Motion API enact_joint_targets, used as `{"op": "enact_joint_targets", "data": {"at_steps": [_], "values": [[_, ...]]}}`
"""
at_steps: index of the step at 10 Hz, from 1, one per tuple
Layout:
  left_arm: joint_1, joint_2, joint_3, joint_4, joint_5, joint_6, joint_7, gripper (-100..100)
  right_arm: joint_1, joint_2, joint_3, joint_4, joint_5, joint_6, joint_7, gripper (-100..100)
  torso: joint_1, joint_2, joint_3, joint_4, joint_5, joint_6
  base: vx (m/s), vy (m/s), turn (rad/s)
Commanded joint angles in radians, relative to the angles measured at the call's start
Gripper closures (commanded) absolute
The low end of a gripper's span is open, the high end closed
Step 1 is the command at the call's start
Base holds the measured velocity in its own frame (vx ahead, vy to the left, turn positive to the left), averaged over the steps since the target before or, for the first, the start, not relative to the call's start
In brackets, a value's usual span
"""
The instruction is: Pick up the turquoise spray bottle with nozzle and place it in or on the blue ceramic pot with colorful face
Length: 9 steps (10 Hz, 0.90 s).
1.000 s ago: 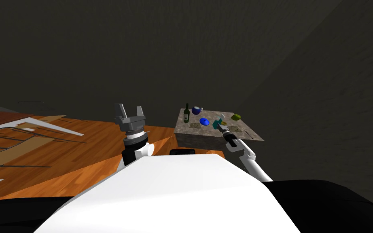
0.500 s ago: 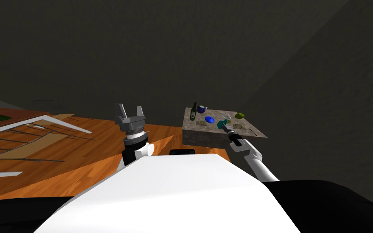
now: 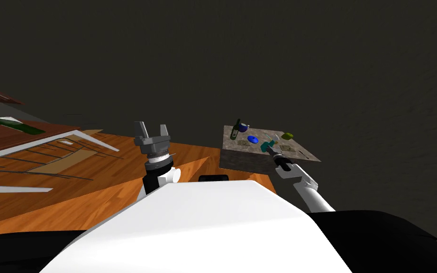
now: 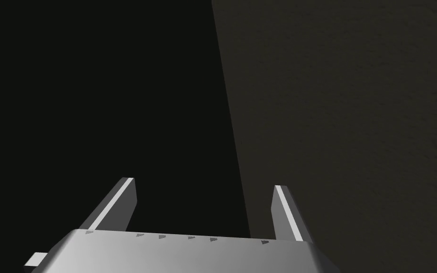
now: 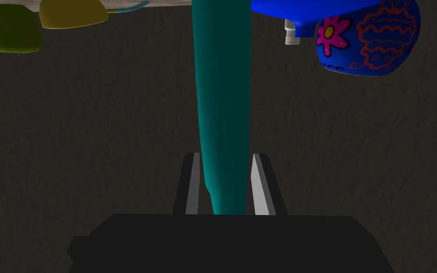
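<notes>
Right wrist view: grips turquoise spray bottle (image 5: 222, 95) tight between right pincer (image 5: 224, 155) blades, reaching straight out beyond them, over counter (image 3: 246, 159), near blue painted pot (image 5: 374, 42). Holds left pincer (image 4: 203, 183) wide.

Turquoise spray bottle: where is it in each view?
Head view: spray bottle in the right gripper, over the table's near edge.
Right wrist view: bottle clamped between the gripper's fingers.
Left wrist view: left gripper, open, away from it.
Shared landmark: blue pot, beyond the bottle.

Turquoise bottle (image 5: 222, 95), blue pot (image 5: 374, 42) (pink-and-orange patterned)
</notes>
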Motion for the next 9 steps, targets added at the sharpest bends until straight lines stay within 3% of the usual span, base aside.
{"op": "enact_joint_targets", "data": {"at_steps": [1,2,5,9], "values": [[0.000,0.000,0.000,0.000,0.000,0.000,0.000,0,0.005,-0.038,-0.021,0.033,-0.035,0.013,-0.012,100,0.000,0.000,0.000,0.000,0.000,0.000,-0.080,0.206,0.210],[0.000,0.000,0.000,0.000,0.000,0.000,0.000,0,0.005,-0.038,-0.021,0.033,-0.035,0.013,-0.012,100,0.001,0.000,0.000,0.000,0.001,-0.001,-0.021,0.118,0.063],[0.000,0.000,0.000,0.000,0.000,0.000,0.000,0,0.029,-0.126,-0.056,0.091,-0.092,0.034,-0.051,100,-0.005,-0.007,-0.003,-0.001,0.000,-0.002,0.020,0.101,0.241],[0.000,0.000,0.000,0.000,0.000,0.000,0.000,0,0.067,-0.231,-0.084,0.153,-0.141,0.047,-0.112,100,-0.013,-0.010,-0.005,-0.001,-0.002,-0.003,0.055,0.014,0.276]]}}
